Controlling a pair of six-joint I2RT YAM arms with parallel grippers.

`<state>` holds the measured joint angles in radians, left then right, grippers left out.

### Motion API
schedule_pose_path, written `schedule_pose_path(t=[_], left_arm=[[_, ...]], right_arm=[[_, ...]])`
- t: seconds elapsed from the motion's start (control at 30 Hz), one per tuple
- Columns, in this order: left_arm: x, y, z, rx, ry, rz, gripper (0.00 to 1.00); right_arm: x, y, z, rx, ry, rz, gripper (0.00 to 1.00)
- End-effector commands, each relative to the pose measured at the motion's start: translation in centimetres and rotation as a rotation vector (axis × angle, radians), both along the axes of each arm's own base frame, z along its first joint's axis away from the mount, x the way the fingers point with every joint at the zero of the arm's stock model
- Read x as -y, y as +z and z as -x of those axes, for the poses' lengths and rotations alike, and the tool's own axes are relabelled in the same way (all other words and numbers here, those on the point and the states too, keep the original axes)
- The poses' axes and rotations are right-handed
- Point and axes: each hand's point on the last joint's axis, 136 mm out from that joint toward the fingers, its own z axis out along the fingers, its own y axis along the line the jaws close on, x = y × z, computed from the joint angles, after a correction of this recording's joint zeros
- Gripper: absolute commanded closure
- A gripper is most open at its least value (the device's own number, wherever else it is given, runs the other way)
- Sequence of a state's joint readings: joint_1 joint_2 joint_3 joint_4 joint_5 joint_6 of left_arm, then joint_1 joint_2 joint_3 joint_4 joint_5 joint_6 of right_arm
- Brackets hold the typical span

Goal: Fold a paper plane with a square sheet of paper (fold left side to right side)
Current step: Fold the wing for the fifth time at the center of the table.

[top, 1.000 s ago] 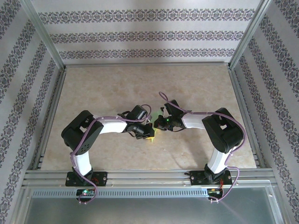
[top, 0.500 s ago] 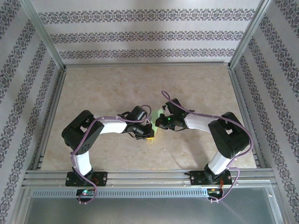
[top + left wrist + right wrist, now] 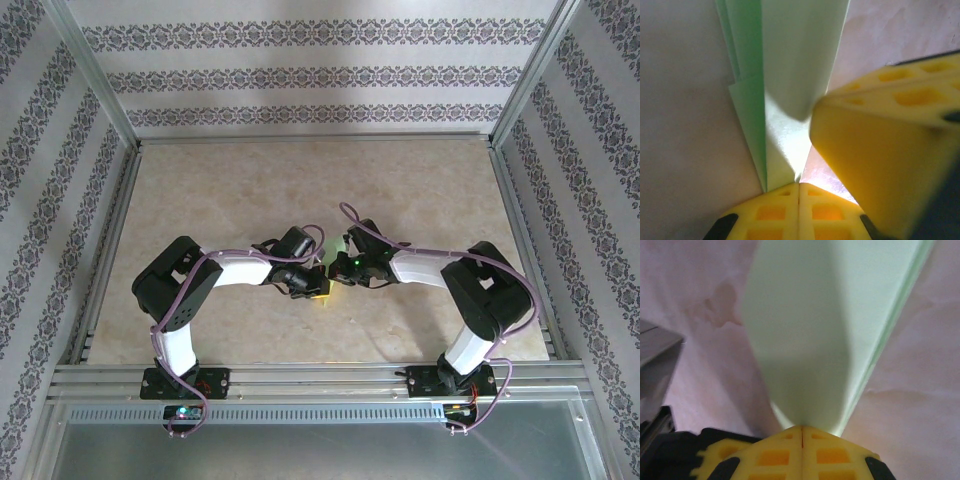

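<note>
Paper plane [image 3: 785, 75], a narrow light-green strip with layered edges, sits at the middle of the table [image 3: 230, 190] between both arms. The left gripper [image 3: 799, 192] is closed tight on one end. The right gripper [image 3: 802, 429] slides along it, closed, just beside the left one.
</note>
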<state>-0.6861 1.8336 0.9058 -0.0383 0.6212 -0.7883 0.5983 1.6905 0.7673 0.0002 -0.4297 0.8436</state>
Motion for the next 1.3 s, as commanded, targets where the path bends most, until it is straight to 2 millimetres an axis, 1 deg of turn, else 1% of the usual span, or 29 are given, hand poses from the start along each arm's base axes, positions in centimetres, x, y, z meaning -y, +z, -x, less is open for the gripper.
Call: schedule_pose_path(t=[0.0,0.13,0.23,0.4,0.5,0.7,0.8,0.93,1.03,1.13,1.2,1.27], left_arm=[[-3.1,-3.4,1.7,-0.063,0.015,-0.176,1.0],[-3.2,-3.5,1.8,-0.065,0.016,-0.182,1.0],[-3.4,-3.7,1.9,-0.068,0.015,-0.193,1.0],[-3.7,-4.0,2.1,-0.075,0.014,-0.207,1.0],[-3.8,-4.1,2.2,-0.078,0.015,-0.212,1.0],[-3.9,-4.1,2.3,-0.081,0.016,-0.214,1.0],[-3.9,-4.1,2.4,-0.08,0.016,-0.214,1.0],[-3.8,-3.9,2.3,-0.075,0.017,-0.211,1.0],[-3.7,-3.8,2.2,-0.07,0.016,-0.207,1.0],[-3.4,-3.5,2.0,-0.063,0.015,-0.2,1.0],[-3.3,-3.3,1.9,-0.063,0.013,-0.194,1.0],[-3.1,-3.1,1.8,-0.059,0.01,-0.187,1.0]], right_arm=[[0.0,-1.9,1.0,-0.054,-0.001,0.036,1.0],[0.7,-2.8,0.8,-0.054,0.0,0.067,1.0],[1.5,-2.7,0.0,-0.025,-0.003,0.096,1.0],[2.5,-1.9,-2.3,0.017,-0.022,0.102,1.0],[3.2,-1.6,-4.0,0.037,-0.041,0.1,1.0],[4.4,-0.1,-7.5,0.082,-0.075,0.069,1.0],[4.4,1.5,-8.3,0.11,-0.079,0.045,1.0],[3.9,3.8,-8.3,0.149,-0.075,0.004,1.0],[3.2,4.7,-7.5,0.163,-0.057,-0.016,1.0],[2.0,4.4,-6.5,0.154,-0.033,-0.025,1.0],[1.3,3.6,-6.1,0.136,-0.024,-0.024,1.0],[0.7,2.7,-6.1,0.116,-0.014,-0.022,1.0]])
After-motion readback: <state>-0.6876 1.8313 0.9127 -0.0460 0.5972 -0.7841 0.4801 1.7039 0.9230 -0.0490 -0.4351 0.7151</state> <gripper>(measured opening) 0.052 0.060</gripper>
